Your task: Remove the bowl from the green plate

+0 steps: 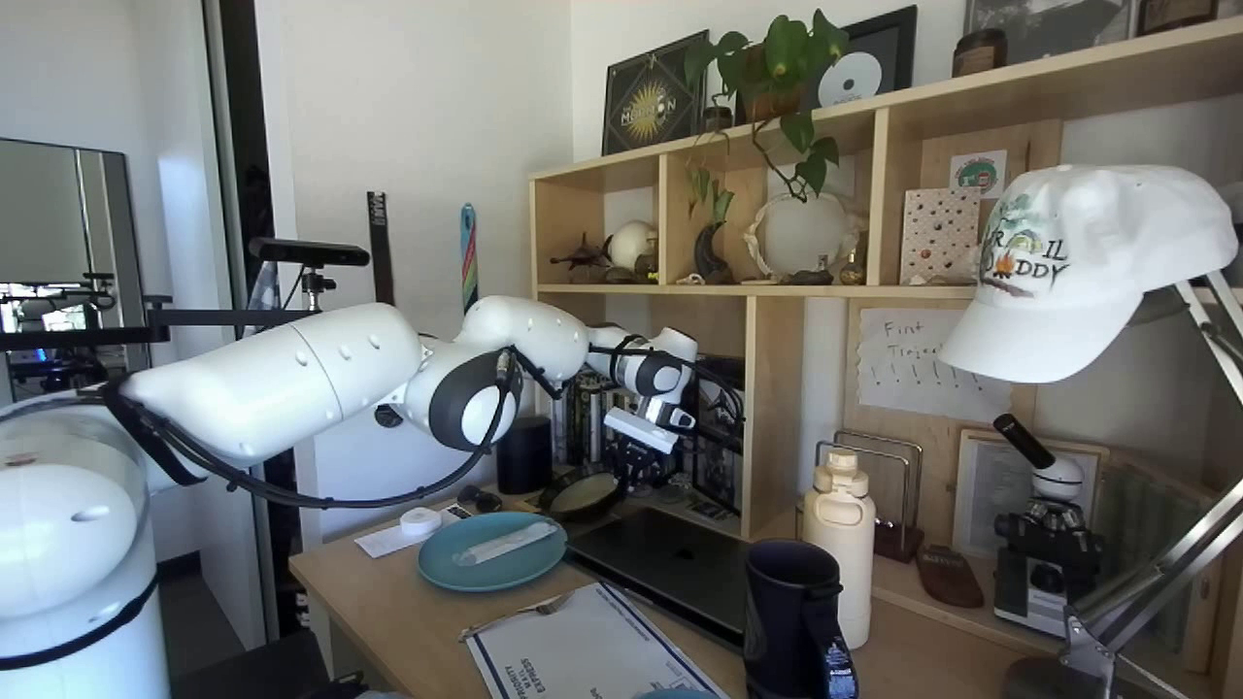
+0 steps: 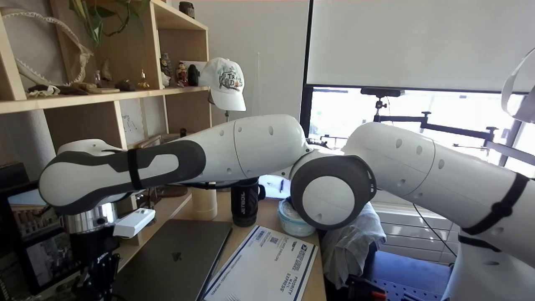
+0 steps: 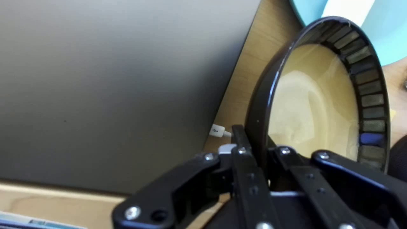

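Wrist view, and your gripper [image 3: 258, 143] has the bowl [image 3: 313, 101] pinched by its wall, one finger inside, one outside! You hold it tilted, off the plate [image 3: 392, 41] and beside the laptop [image 3: 111, 95]. In an exterior view it's just beyond the plate, a pale strip [image 1: 507, 544] lying there; whether bowl touches desk [image 1: 413, 619], you can't tell.

Exterior views across desk [image 1: 384, 612] from different sides, wrist view looking down, close to bowl [image 3: 318, 101], laptop [image 1: 670, 558] in all three
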